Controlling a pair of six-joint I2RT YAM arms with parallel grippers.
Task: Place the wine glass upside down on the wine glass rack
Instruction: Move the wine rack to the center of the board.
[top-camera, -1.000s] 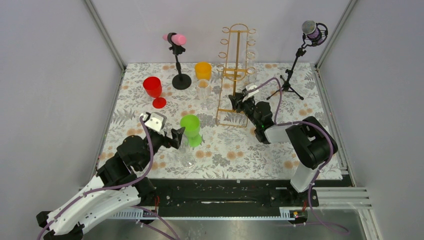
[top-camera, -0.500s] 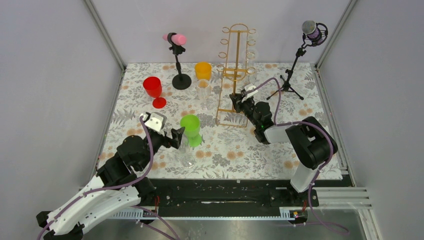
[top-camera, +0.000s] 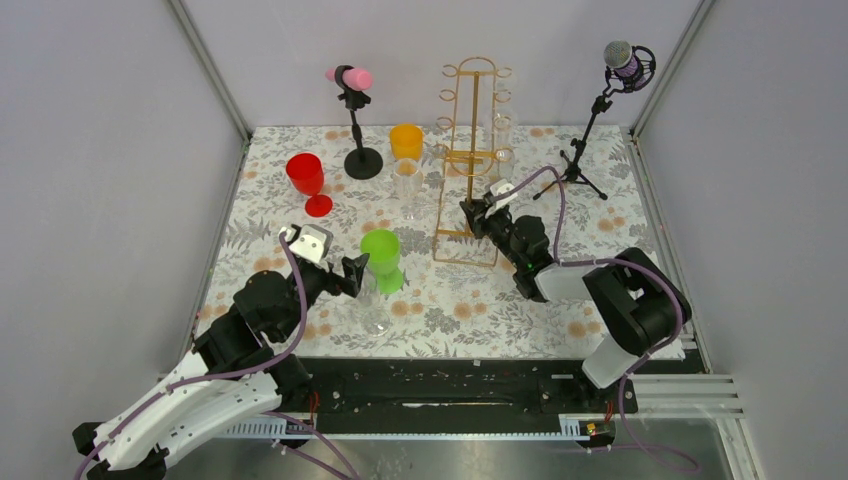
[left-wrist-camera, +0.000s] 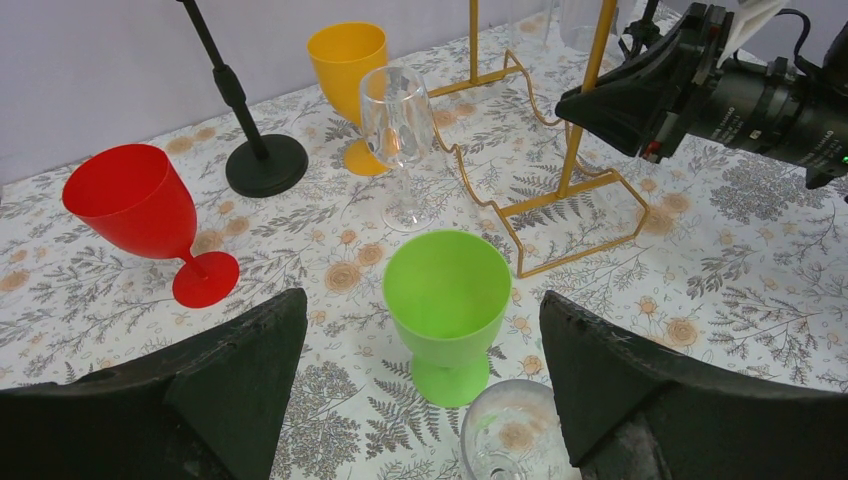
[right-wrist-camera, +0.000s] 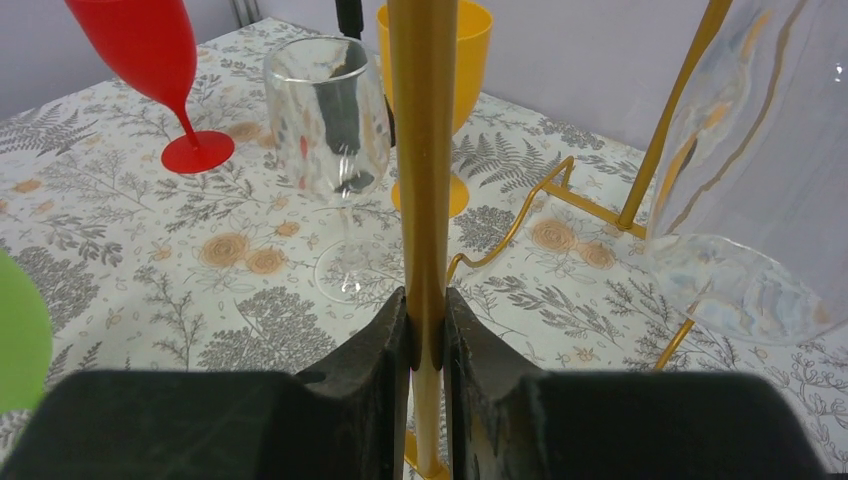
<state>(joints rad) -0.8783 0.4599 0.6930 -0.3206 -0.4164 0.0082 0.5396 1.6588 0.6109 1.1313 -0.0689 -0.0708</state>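
Nearest the arm bases, the left tool (left-wrist-camera: 418, 330) hangs low over the table (top-camera: 470, 300) with its fingers spread wide, gripping nothing. A low clear glass (left-wrist-camera: 510, 432) sits just below it, and the green goblet (left-wrist-camera: 447, 290) stands just ahead of the spread fingers.

Further out, the right tool (right-wrist-camera: 427, 320) is clamped on a gold upright of the wine glass rack (right-wrist-camera: 422, 150), low down near its base. The rack stands toward the back of the table, right of centre. A hanging clear glass (right-wrist-camera: 740, 150) shows on its right side, seemingly bowl-down. A standing clear wine glass (right-wrist-camera: 325, 120) waits just left of the rack, with the orange goblet (left-wrist-camera: 347, 60) behind it and the red goblet (left-wrist-camera: 130, 200) well to the left.

I judge the step in hand to be pulling the rack toward the front of the table with the right tool before a glass is loaded; which glass is meant I cannot tell. Next, the right tool needs to keep drawing the rack nearer, while the left tool stays still and open, without knocking the neighbours.
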